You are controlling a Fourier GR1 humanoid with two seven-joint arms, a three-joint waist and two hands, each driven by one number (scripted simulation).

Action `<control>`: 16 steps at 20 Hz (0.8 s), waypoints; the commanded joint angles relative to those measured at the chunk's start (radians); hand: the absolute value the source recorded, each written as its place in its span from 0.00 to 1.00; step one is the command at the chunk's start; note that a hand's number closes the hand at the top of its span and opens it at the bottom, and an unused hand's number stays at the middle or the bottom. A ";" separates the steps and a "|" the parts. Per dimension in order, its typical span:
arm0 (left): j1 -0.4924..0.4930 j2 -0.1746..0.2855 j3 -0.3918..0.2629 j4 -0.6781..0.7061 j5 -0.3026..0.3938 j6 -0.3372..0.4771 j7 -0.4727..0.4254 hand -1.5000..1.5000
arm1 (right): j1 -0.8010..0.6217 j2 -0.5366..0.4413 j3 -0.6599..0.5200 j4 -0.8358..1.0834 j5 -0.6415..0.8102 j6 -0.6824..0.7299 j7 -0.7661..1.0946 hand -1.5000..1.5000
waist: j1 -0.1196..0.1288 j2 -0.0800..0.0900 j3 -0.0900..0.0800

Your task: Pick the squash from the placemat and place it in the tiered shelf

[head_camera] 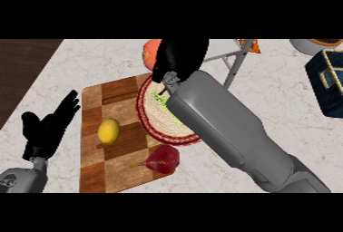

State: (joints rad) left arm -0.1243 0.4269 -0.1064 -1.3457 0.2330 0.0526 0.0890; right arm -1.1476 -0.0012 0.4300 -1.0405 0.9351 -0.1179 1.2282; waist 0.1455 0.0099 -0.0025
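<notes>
An orange, rounded squash shows at the top, just past the far edge of the round woven placemat with its red rim. My right hand is curled against its right side and hides most of it. The forearm crosses the placemat and covers its right half; a bit of green shows at the mat's middle. The grey metal legs of the tiered shelf stand just right of the hand. My left hand rests open, fingers up, at the left edge.
A checkered wooden cutting board lies under the placemat, with a yellow lemon and a dark red pear on it. A dark blue basket and a white bowl stand at the far right.
</notes>
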 commanded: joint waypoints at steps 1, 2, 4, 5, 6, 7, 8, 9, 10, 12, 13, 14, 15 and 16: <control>0.005 -0.007 0.004 0.000 0.003 0.002 -0.004 0.50 | -0.125 0.001 -0.009 -0.011 0.008 -0.136 0.258 1.00 | -0.003 -0.012 -0.002; 0.010 -0.001 0.007 0.009 -0.011 0.022 0.005 0.50 | -0.167 0.001 -0.029 -0.007 0.028 -0.109 0.258 1.00 | -0.026 -0.017 -0.002; 0.018 -0.006 0.007 0.009 -0.005 0.009 -0.011 0.50 | -0.178 0.001 0.002 0.015 0.037 -0.141 0.259 1.00 | -0.018 -0.013 -0.003; 0.003 -0.002 0.024 0.032 -0.009 0.025 -0.012 0.50 | -0.224 0.001 -0.020 0.003 0.044 -0.117 0.259 1.00 | -0.037 -0.018 -0.004; 0.014 0.000 0.016 0.017 -0.001 0.003 -0.017 0.50 | -0.238 0.001 -0.021 0.021 0.044 -0.121 0.259 1.00 | -0.030 -0.018 -0.004; 0.026 0.004 0.017 0.015 -0.007 0.006 -0.024 0.50 | -0.262 0.001 -0.050 0.041 0.060 -0.142 0.259 1.00 | -0.026 -0.016 -0.004; -0.002 0.011 0.025 0.021 0.008 -0.001 0.013 0.50 | -0.291 0.001 -0.064 0.040 0.053 -0.137 0.259 1.00 | -0.038 -0.017 -0.003; 0.008 0.003 0.026 0.024 0.001 0.006 -0.014 0.50 | -0.294 0.001 -0.040 0.073 0.083 -0.138 0.259 1.00 | -0.039 -0.016 -0.005; 0.026 0.017 0.031 0.017 0.001 0.000 -0.016 0.50 | -0.361 0.001 -0.082 0.092 0.093 -0.100 0.259 1.00 | -0.035 -0.021 -0.005; 0.027 0.005 0.034 0.049 -0.008 0.011 -0.033 0.50 | -0.396 0.001 -0.092 0.129 0.111 -0.091 0.259 1.00 | -0.055 -0.016 -0.006; 0.038 0.008 0.039 0.038 0.001 0.005 -0.033 0.50 | -0.407 0.001 -0.086 0.148 0.130 -0.075 0.259 1.00 | -0.056 -0.021 -0.005; 0.035 0.021 0.049 0.038 0.002 0.006 -0.027 0.50 | -0.416 0.001 -0.091 0.197 0.139 -0.040 0.259 1.00 | -0.055 -0.019 -0.006; 0.034 0.007 0.048 0.040 0.003 0.016 -0.024 0.50 | -0.451 0.001 -0.107 0.212 0.155 0.030 0.259 1.00 | -0.086 -0.026 -0.004; 0.075 0.028 0.045 0.008 0.005 -0.005 -0.031 0.50 | -0.431 0.001 -0.114 0.238 0.164 -0.010 0.259 1.00 | -0.061 -0.027 -0.003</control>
State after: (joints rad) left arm -0.0867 0.4405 -0.0682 -1.3187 0.2340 0.0578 0.0652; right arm -1.5134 -0.0118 0.3382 -0.8789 1.0585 -0.1774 1.2439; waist 0.0905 -0.0118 -0.0071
